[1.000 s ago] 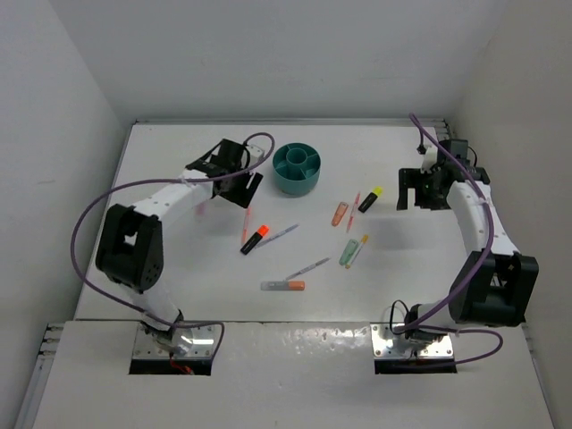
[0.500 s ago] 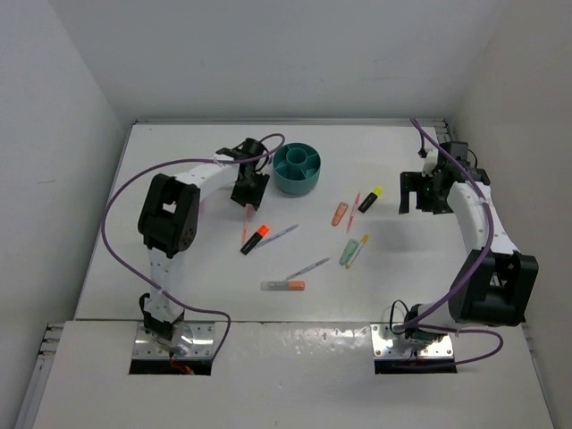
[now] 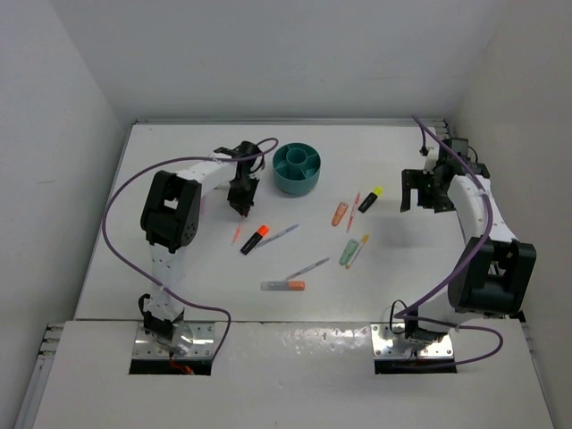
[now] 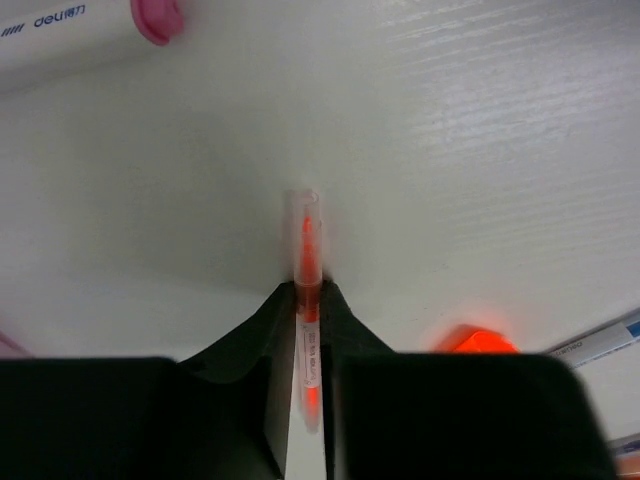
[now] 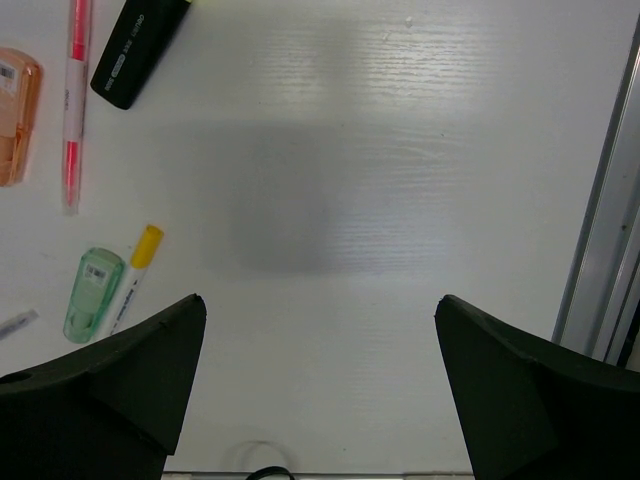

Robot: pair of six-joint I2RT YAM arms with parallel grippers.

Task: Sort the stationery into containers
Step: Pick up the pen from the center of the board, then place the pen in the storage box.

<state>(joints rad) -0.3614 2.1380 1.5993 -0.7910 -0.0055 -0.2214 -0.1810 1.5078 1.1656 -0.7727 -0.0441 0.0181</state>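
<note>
My left gripper (image 4: 308,300) was clamped on the thin orange pen (image 4: 306,235), low at the table (image 4: 480,150) near the cup (image 3: 296,186). Much of the pen stuck out past the fingers, so I judged it could swing or slip on lifting. A black-orange marker (image 3: 255,239) lay close; elsewhere there was room. My right gripper (image 5: 320,310) hung wide apart by the right edge, holding nothing.

right gripper (image 5: 320,305) jaws spread wide over white table (image 5: 400,150). far left: black marker (image 5: 138,52), pink pen (image 5: 74,100), orange marker (image 5: 15,115), green marker (image 5: 93,293) just beside yellow-capped pen (image 5: 136,275). metal rail (image 5: 600,200) at right edge.
</note>
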